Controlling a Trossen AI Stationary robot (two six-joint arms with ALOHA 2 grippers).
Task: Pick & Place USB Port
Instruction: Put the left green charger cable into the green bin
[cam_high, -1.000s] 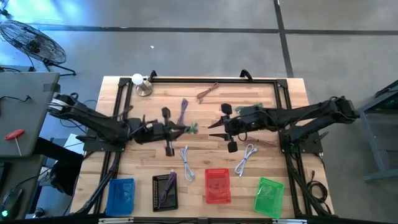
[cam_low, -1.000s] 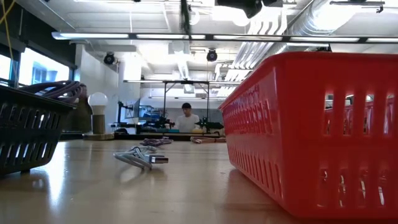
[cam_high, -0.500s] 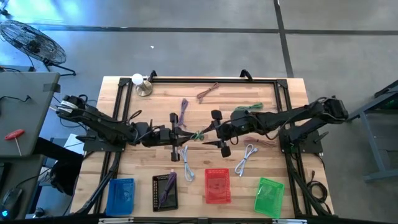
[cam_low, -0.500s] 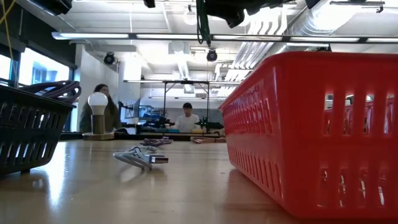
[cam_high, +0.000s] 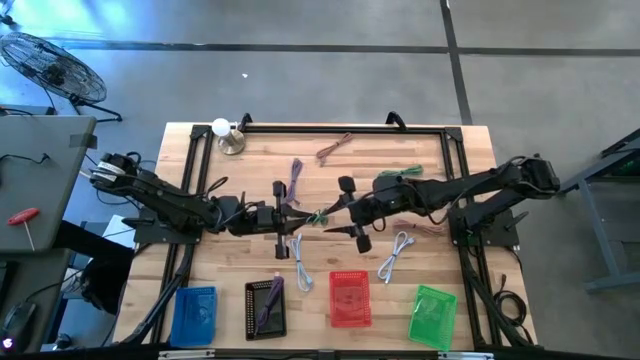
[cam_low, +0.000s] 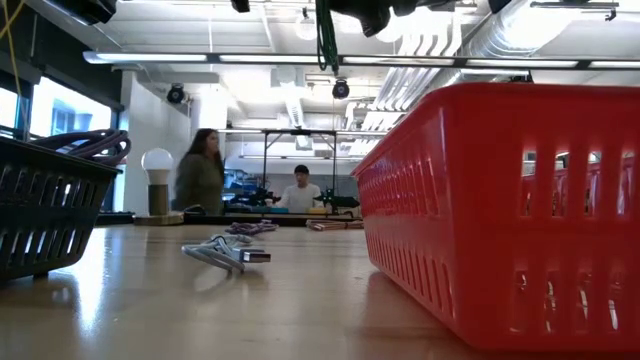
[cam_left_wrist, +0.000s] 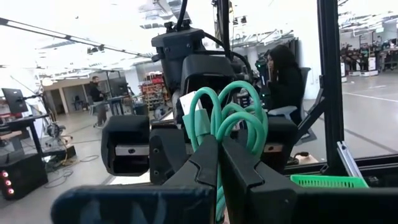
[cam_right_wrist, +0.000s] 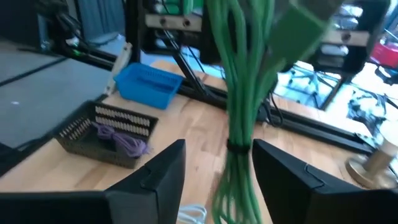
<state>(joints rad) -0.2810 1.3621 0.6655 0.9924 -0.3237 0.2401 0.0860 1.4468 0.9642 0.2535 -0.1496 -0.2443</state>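
While the two arms meet over mid-table in the high view, the left gripper (cam_high: 298, 217) is clamped on the green cable (cam_high: 317, 216). Left wrist view: fingers (cam_left_wrist: 202, 163) pinched on it. Right wrist view: the right gripper (cam_right_wrist: 214, 163) fingers apart, straddling the cable.

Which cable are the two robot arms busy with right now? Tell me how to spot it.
Look to the middle of the wooden table, where the two dark arms meet. The green cable hangs in the air there, pinched in the left gripper, with the right gripper open around it. The other cables are white, purple, brown or green and lie on the table or in baskets.
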